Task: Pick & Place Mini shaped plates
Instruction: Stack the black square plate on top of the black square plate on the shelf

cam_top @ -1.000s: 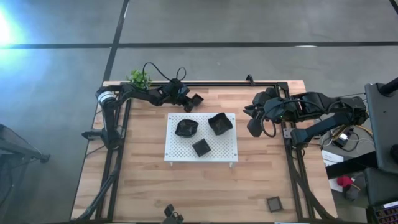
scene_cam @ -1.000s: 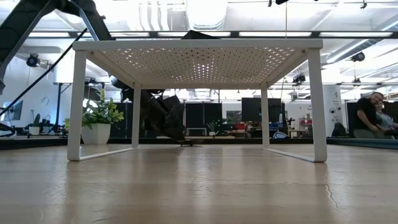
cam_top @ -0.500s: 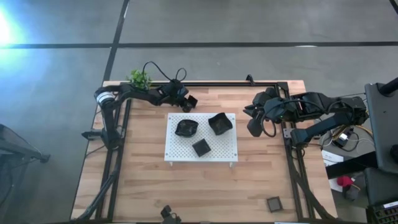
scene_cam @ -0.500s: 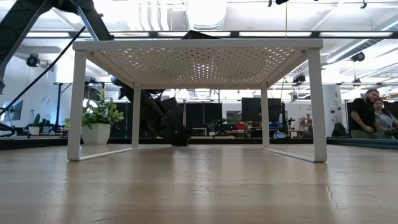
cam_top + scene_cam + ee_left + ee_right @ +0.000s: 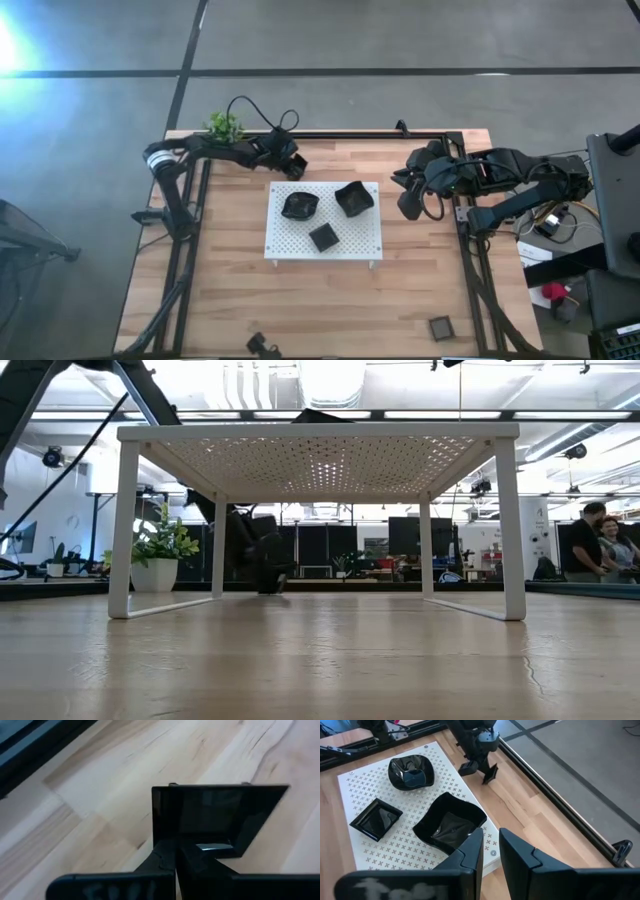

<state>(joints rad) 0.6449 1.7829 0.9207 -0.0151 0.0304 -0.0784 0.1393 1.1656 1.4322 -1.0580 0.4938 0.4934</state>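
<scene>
Left wrist view: left end effector (image 5: 176, 851) pinched on, apparently, a black plate (image 5: 215, 815).

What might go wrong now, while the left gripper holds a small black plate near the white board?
1. The left gripper pinches only the rim of the square plate, so it may slip or tilt.
2. Three plates already crowd the white board; placing another could knock the wavy plate.

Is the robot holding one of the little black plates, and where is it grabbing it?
Yes. The left gripper pinches a square black plate by its rim, at one edge. The right gripper holds nothing.
</scene>
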